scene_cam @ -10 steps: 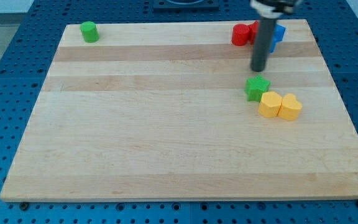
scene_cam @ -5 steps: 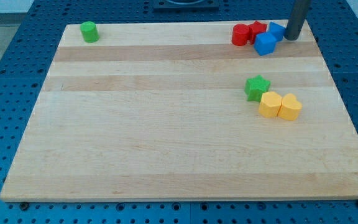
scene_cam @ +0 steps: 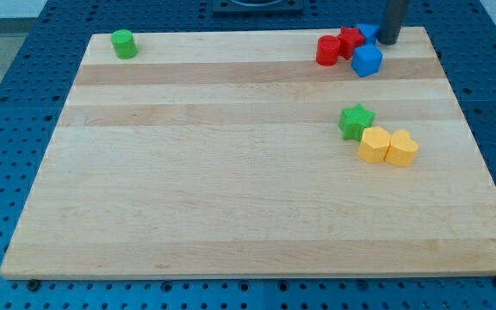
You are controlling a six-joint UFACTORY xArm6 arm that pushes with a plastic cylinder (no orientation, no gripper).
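Observation:
My tip stands at the view's top right, near the board's far edge. It touches or nearly touches a blue block that sits just to its left. A second blue block, a cube, lies slightly below and to the left of the tip. Two red blocks adjoin them: a red cylinder and a red block of unclear shape. Farther down the view lie a green star and two yellow blocks side by side.
A green cylinder stands alone at the top left of the wooden board. Blue perforated table surface surrounds the board on all sides.
The tip went from above the green star up to the top right, then left. The upper blue block and the red blocks shifted slightly left.

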